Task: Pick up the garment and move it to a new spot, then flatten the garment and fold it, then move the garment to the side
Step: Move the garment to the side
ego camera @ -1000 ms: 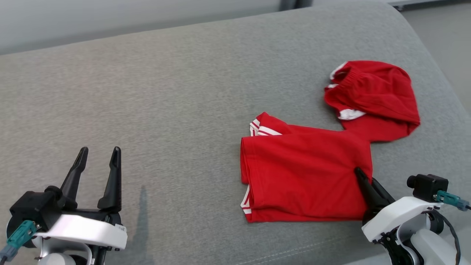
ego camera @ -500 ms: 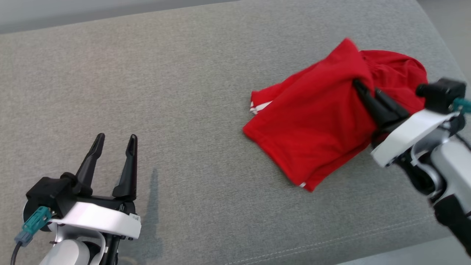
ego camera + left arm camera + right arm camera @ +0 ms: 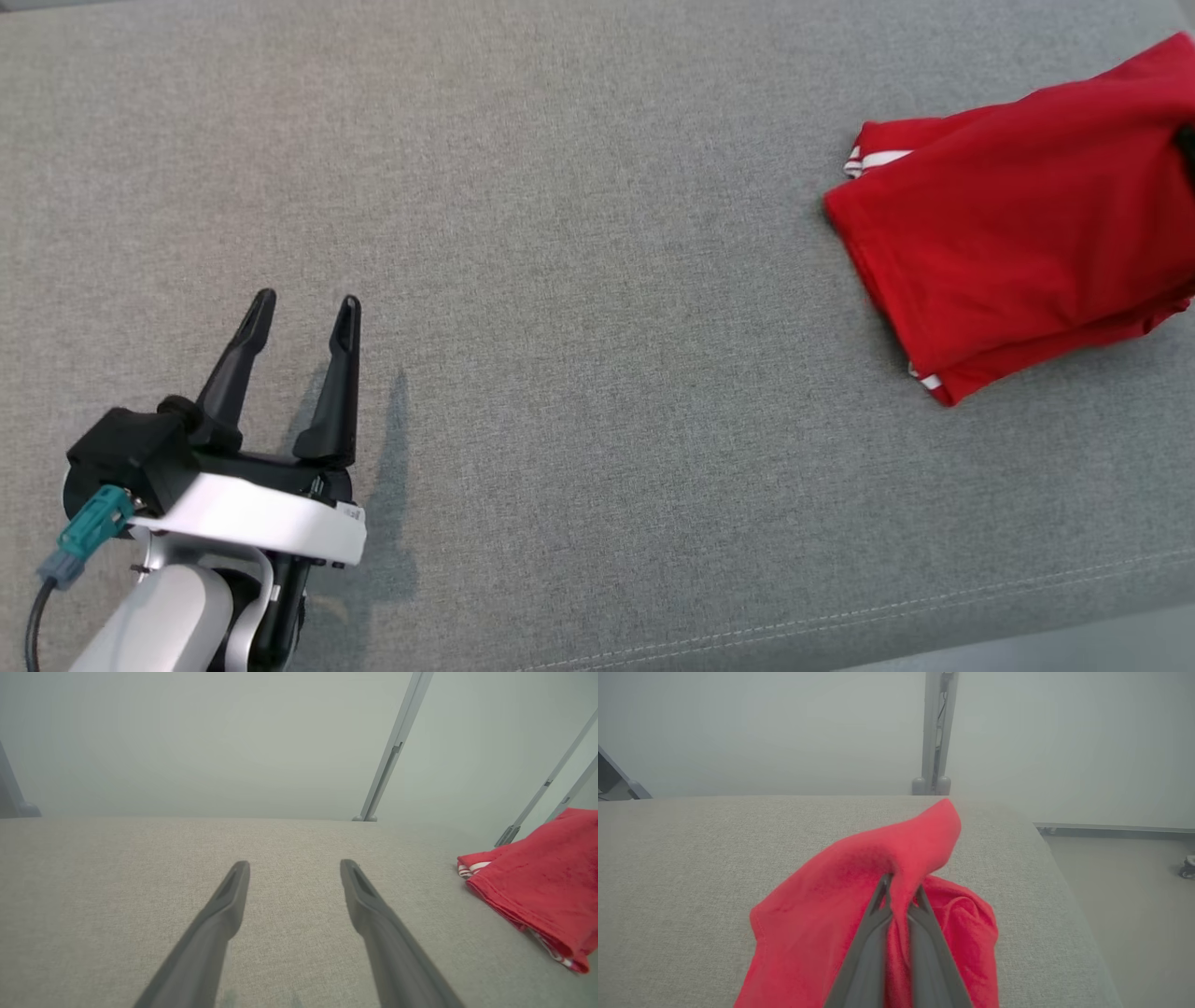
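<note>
The garment (image 3: 1008,243) is red with white trim and lies bunched at the right edge of the head view on the grey cushion (image 3: 560,280). In the right wrist view my right gripper (image 3: 902,884) is shut on a raised fold of the garment (image 3: 831,914), which drapes down on both sides of the fingers. My left gripper (image 3: 308,301) stands open at the lower left, far from the cloth, with nothing between its fingers. The left wrist view has the left gripper (image 3: 295,864) open over bare cushion, with the garment (image 3: 542,891) at the right.
The cushion's front edge with a stitched seam (image 3: 840,621) runs along the lower right. Its right end drops to the floor (image 3: 1134,905). Grey metal posts (image 3: 934,732) stand behind the cushion's far edge.
My right gripper has carried the already folded garment up and to the right. The head view has shifted as well. The left gripper stays open.
</note>
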You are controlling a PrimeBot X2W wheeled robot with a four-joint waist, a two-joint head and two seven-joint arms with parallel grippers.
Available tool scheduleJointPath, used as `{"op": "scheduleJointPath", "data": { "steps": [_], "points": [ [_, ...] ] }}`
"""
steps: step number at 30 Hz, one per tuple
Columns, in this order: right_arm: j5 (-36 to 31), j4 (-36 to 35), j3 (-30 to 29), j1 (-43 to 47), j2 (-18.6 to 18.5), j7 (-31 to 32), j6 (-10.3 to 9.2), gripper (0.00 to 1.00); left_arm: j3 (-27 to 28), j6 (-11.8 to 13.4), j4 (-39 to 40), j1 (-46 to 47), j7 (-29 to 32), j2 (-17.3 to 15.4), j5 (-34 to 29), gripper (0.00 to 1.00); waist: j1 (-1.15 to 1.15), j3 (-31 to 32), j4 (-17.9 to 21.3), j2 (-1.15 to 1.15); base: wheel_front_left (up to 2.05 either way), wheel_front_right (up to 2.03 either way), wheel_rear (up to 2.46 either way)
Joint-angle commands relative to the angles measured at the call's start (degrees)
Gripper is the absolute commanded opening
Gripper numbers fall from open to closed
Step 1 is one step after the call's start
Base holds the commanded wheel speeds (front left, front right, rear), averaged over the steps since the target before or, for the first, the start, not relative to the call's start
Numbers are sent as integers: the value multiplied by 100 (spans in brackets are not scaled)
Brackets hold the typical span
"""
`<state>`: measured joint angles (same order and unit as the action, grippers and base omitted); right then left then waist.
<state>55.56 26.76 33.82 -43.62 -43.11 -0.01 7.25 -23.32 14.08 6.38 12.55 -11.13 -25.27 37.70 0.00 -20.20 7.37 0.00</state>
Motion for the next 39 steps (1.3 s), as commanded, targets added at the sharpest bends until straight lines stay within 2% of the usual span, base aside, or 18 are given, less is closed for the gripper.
{"op": "scheduleJointPath", "data": {
  "steps": [1,7,10,11,12,20,24,29,33,36,39],
  "points": [
    [38,-9,-17,-58,-234,-48,24,0,222,-49,130,273,3,-198,-80,100,0,-101,7,0,0,0,0],
    [-12,798,-38,-280,-340,-151,24,0,190,-51,206,459,117,-275,-146,100,0,-388,-78,0,0,0,0],
    [-101,1434,25,-344,-238,-124,24,0,162,-57,232,540,149,-277,-167,100,0,-509,-176,0,0,0,0],
    [-131,1646,37,-366,-167,-138,24,32,155,-59,236,559,149,-273,-171,100,0,-538,-212,0,0,0,0],
    [-105,1835,20,-373,-73,-175,24,98,149,-58,235,573,148,-268,-174,100,0,-560,-251,0,0,0,0],
    [-127,3053,-6,-316,389,-624,24,100,186,-51,252,561,64,-289,-171,100,0,-554,-441,0,0,0,0],
    [-8,3183,-71,-293,498,-998,24,100,206,-41,216,485,30,-306,-149,100,0,-391,-431,0,0,0,0],
    [23,2741,-26,-190,396,-1361,24,100,315,38,151,252,-25,-375,-96,100,0,-24,-321,0,0,0,0],
    [-80,2037,-112,-21,350,-1485,24,100,506,138,139,-57,-76,-463,13,100,0,321,-205,0,0,0,0],
    [-462,1285,-661,159,391,-1495,24,100,646,217,169,-281,-115,-532,70,100,0,569,-164,0,0,0,0],
    [-1084,555,-1367,626,703,-1497,24,100,747,302,227,-473,-138,-572,106,100,0,823,-181,0,0,0,0]
  ]
}}
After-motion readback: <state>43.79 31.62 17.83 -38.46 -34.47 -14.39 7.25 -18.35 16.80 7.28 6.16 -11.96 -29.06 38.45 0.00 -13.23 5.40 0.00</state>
